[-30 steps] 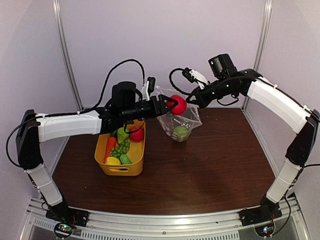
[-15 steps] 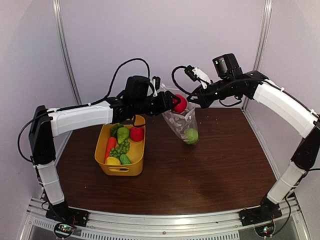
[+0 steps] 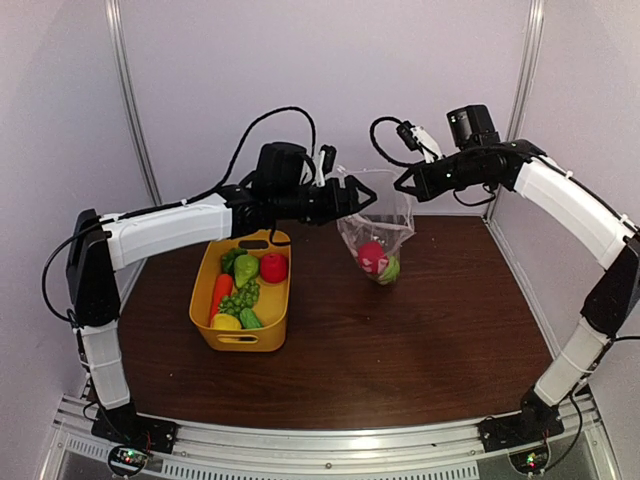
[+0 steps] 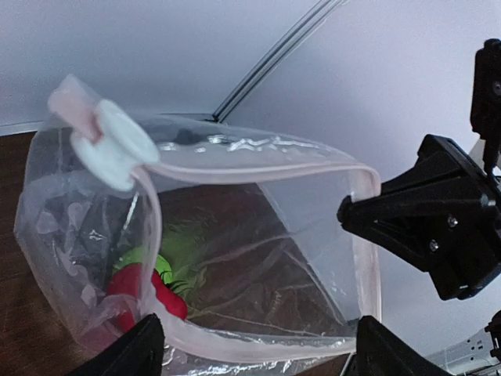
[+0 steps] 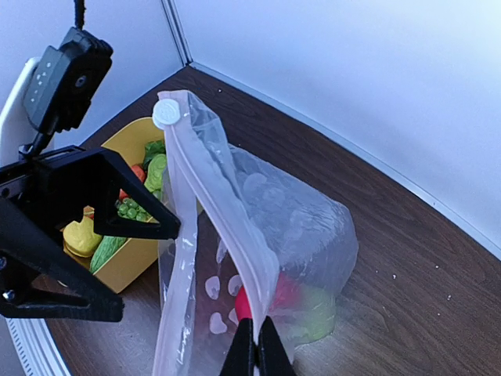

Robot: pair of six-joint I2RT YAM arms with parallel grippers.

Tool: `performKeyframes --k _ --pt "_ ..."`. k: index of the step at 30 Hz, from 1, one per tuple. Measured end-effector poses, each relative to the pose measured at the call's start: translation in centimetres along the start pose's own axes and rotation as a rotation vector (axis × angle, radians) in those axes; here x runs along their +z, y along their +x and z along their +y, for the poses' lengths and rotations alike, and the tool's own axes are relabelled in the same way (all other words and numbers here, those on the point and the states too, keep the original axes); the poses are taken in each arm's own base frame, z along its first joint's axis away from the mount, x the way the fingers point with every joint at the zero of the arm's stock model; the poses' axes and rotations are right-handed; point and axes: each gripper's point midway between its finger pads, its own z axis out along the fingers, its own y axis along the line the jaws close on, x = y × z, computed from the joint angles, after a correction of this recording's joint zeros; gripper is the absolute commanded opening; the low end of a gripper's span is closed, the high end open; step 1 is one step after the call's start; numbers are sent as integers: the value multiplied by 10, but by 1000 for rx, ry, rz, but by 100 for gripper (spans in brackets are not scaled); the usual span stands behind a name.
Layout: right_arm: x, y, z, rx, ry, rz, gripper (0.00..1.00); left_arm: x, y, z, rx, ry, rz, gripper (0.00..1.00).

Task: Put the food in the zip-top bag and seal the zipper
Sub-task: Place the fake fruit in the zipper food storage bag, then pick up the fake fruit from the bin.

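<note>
Hanging from clamped right jaws: zip-top bag [image 3: 374,226] (left jaws agape beside).

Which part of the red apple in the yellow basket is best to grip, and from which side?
Probably across the round middle of the red apple, from straight above: it lies uncovered in the far right corner, and the walls of the yellow basket block any sideways approach.

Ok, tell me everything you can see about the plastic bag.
The bag is clear, crinkly plastic with pale dots, a pinkish zip strip and a white slider at one end. It hangs upright, mouth open, pinched at the rim by the right gripper. Inside lie a red apple and a green cabbage.
</note>
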Motion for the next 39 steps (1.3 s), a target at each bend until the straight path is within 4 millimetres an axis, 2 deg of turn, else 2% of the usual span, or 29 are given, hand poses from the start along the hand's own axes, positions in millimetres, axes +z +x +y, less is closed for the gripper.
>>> performKeyframes --k 5,8,9,12,13,14,16,17,19,21,25,28,34,36,39 --pt "1 2 -14 39 1 0 0 -2 2 -14 59 63 31 86" --pt "-7 -10 -38 52 46 -24 0 -9 -3 -25 145 87 43 86" --pt "-16 -16 -62 70 94 -46 0 -15 -5 -29 178 87 48 86" --pt "-46 -33 -115 100 223 -110 0 -39 -16 -33 256 61 54 86" --pt "-56 -36 -129 106 264 -127 0 -49 -20 -29 278 37 57 88" --pt "-68 -41 -145 109 316 -152 0 -60 -27 -24 298 3 54 95" --pt "-85 -42 -162 112 379 -183 0 -80 -42 -3 331 -94 38 98" --pt "-87 -40 -160 110 384 -188 0 -88 -47 8 339 -145 27 98" --pt "-77 -26 -142 87 350 -157 0 -106 -52 42 360 -292 16 98" --pt "-52 -7 -113 49 279 -91 0 -121 -41 76 367 -431 53 93" --pt "-11 36 -71 21 151 38 0 -132 -7 118 355 -572 190 87" --pt "-4 55 -69 33 131 77 0 -135 16 139 333 -628 292 86" --pt "-9 62 -64 43 107 51 0 -146 63 176 283 -719 486 82" --pt "-10 64 -60 46 91 36 0 -149 73 185 270 -737 523 81" --pt "-8 70 -56 59 72 36 0 -146 75 195 251 -749 533 78"
